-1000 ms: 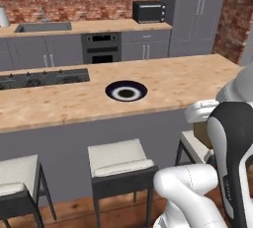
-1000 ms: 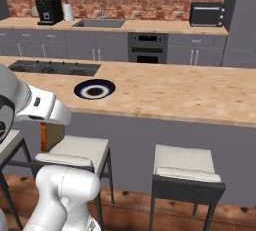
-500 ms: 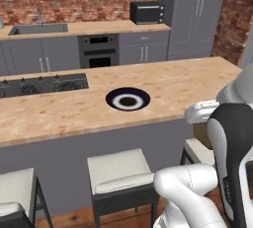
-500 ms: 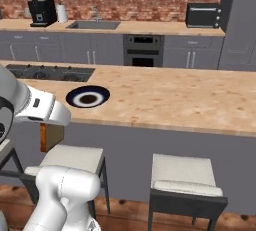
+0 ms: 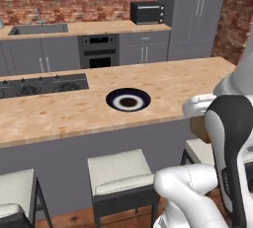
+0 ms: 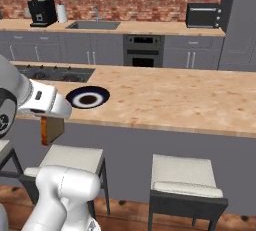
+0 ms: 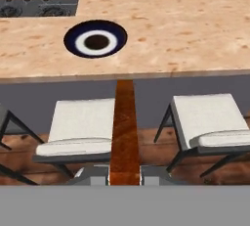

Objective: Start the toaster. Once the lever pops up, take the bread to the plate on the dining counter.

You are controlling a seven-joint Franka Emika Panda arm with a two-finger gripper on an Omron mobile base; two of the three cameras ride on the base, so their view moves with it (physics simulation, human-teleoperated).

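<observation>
Wood-topped and long, the dining table [image 5: 163,86] runs right across the scene, with a black cooktop [image 5: 42,85] set into its far-left stretch and pale padded stools [image 6: 186,174] tucked along the near side. Sitting on the table, near its front edge, is the plate [image 7: 95,41], dark rim with a white ring and a dark middle, and nothing on it yet. At about table height, the claw [image 7: 124,173] is pinching the bread [image 7: 124,127] edge-on, so the hand view sees it as a thin brown strip running up between the two fingertips; from the right base view it's the tan slice [image 6: 52,129] hanging under the wrist, in front of the table's grey base. So the toaster part looks done, and what's left is the lift and the drop-off. Risk-wise, the slice sits about level with the tabletop, so pushing forward without raising first would probably jam it into the front edge and knock it loose. Letting go too early or off-centre could also leave it half off the plate.
</observation>
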